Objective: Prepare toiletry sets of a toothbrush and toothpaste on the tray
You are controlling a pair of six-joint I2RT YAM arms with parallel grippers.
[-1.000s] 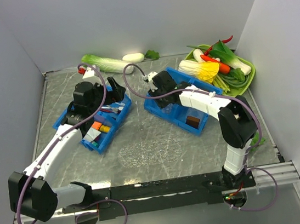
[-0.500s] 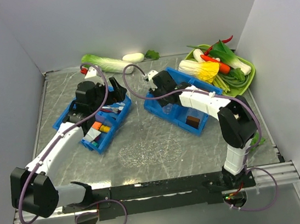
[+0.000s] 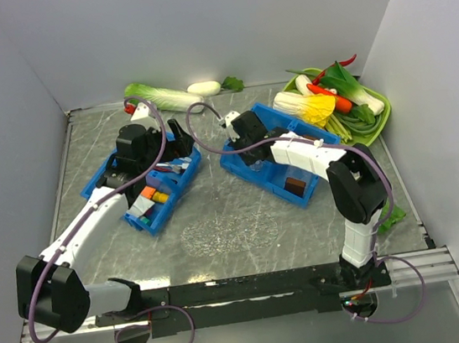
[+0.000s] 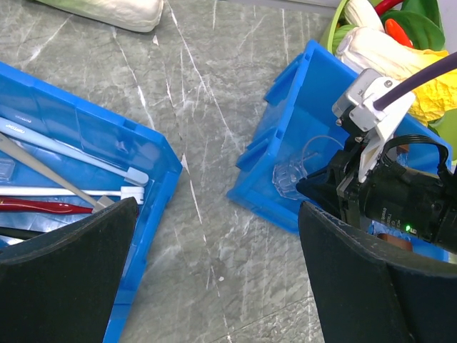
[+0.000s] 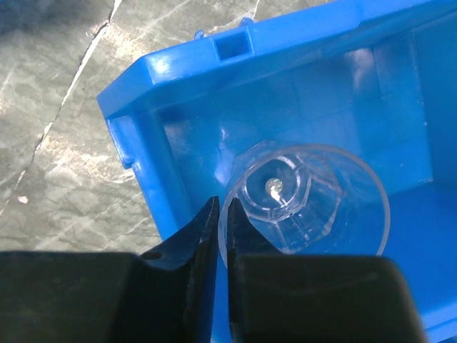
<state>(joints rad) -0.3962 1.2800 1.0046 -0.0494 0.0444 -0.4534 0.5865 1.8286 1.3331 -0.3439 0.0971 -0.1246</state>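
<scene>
Right jaws: you have them pinched to a slit on the rim of a clear cup (image 5: pixel 307 207), fingertips (image 5: pixel 203 239) either side of its thin wall. From your right wrist view you look straight down into the cup at its faceted base. It sits in the end compartment of the right blue bin (image 5: pixel 178 57), close against the bin's corner wall. Another compartment of that bin holds a small brown item (image 3: pixel 297 184).

Left jaws: spread wide and holding nothing, fingers (image 4: pixel 64 271) at both lower corners of your left wrist view. They hang over bare tabletop (image 4: pixel 207 107) in the gap between the two bins, with the left blue bin (image 4: pixel 153 161) just beside the left finger.

The toothbrush (image 4: pixel 71 152) lies flat in the left bin, pale handle, with a white one, a grey one and a red one alongside it. Coloured tubes (image 3: pixel 152 197) fill that bin's near end.

The tray (image 3: pixel 229 232) lies flat on the tabletop in front of both bins, roughly midway between the arms and touching neither bin — only its bumpy glassy texture gives it away.

A green tray of vegetables (image 3: pixel 373 106) sits at the back right, and a cabbage (image 3: pixel 160 96) lies along the back edge.
</scene>
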